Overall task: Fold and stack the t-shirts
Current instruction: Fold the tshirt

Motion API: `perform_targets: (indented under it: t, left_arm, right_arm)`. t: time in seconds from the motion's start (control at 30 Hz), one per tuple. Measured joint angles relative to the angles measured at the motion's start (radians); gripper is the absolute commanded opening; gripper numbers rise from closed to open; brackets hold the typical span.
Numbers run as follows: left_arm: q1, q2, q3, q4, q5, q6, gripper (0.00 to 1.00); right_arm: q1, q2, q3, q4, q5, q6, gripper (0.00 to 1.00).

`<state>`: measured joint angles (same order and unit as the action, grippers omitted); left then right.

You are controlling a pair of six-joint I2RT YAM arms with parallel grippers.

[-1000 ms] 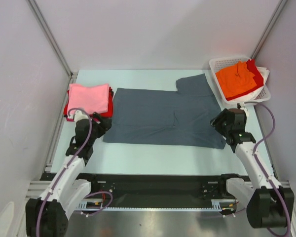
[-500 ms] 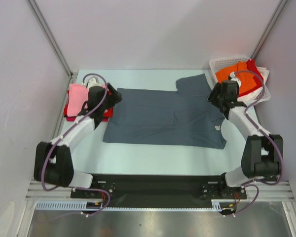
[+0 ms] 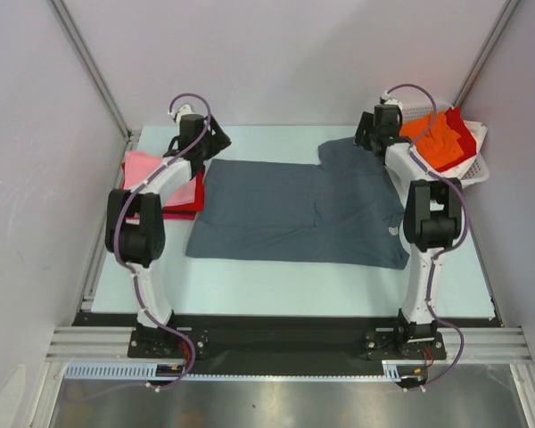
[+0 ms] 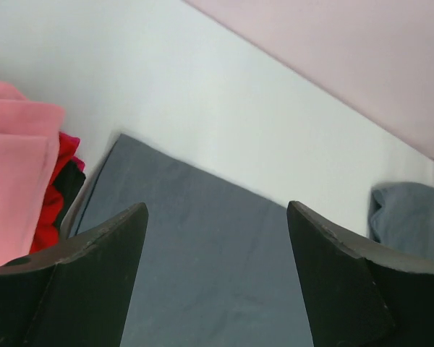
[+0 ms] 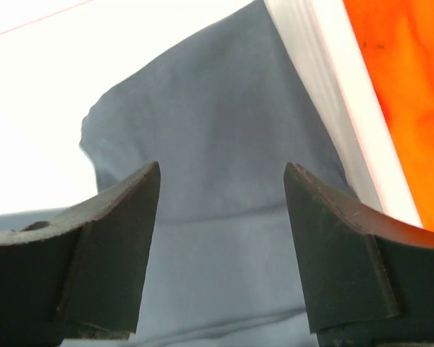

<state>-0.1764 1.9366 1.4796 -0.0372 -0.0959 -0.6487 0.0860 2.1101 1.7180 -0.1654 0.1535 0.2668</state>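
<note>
Both arms stretch to the far side of the worktop (image 3: 276,285), where the blue-grey t-shirt (image 3: 294,209) lies spread flat in the middle, with one sleeve pointing to the far right corner. I judge that the next fold of this shirt is about to begin, because the cloth is smoothed out and only its near side is folded in.

At the left edge a pink t-shirt (image 3: 138,165) lies folded on a red t-shirt (image 3: 185,198); this looks like the stack. In the far right corner a white basket (image 3: 478,169) holds an orange t-shirt (image 3: 439,143) and some others.

The left gripper (image 4: 217,210) hovers over the far left corner of the blue-grey shirt, just beside the stack. Its jaws stand wide apart and nothing is between them. The right gripper (image 5: 223,168) hangs over the far sleeve, near the basket wall, partly open and holding nothing. The fingertips do not touch the cloth.

The next move probably calls for both grippers to come down on the far edge, pinch only the top cloth, and carry it evenly toward the near edge. The right one should keep away from the basket.
</note>
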Motion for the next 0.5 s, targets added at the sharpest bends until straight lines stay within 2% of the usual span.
perform_targets:
  t: [0.37, 0.5]
  left_arm:
    - [0.0, 0.303, 0.281, -0.113, -0.006, 0.0, 0.81]
    - [0.0, 0.376, 0.35, -0.167, -0.013, -0.009, 0.8]
  right_arm:
    - [-0.01, 0.444, 0.611, -0.161, 0.068, -0.06, 0.76]
    - [-0.01, 0.519, 0.68, -0.175, 0.065, -0.063, 0.76]
